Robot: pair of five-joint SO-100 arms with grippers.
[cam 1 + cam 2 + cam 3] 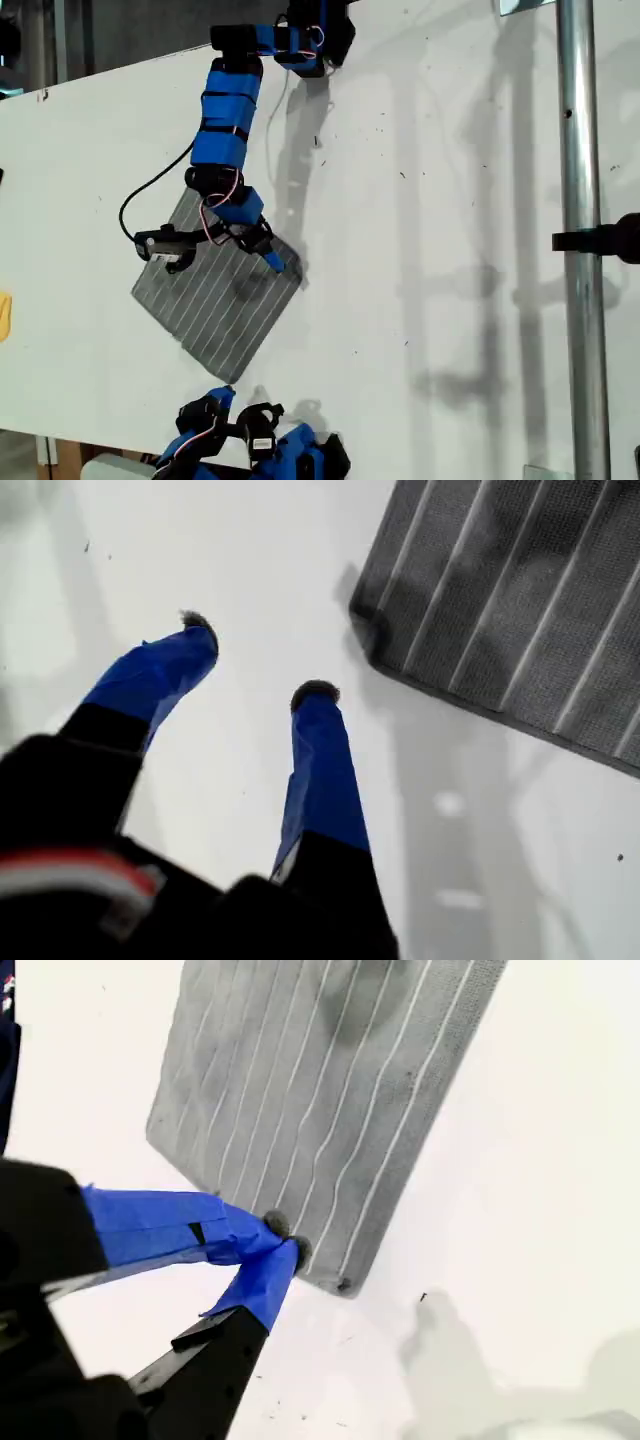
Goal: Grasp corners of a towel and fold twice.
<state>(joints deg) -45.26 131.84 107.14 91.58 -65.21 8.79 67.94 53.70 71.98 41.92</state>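
The grey striped towel (215, 305) lies flat on the white table, toward the exterior view's left. My second gripper (271, 261) reaches in from the near arm, and its blue fingertips (286, 1241) meet above the cloth just inside one corner (342, 1282). It is shut above the towel (320, 1080). My first gripper (228, 402) is on the far arm at the top of the exterior view. It is open (257, 657) over bare table, a short way off another corner (366, 622) of the towel (520, 610), touching nothing.
A small yellow object (3, 316) sits at the exterior view's left edge. A metal pole (580, 300) with a black clamp (603, 241) stands in the exterior view's right. A black cable (150, 188) loops beside the far arm.
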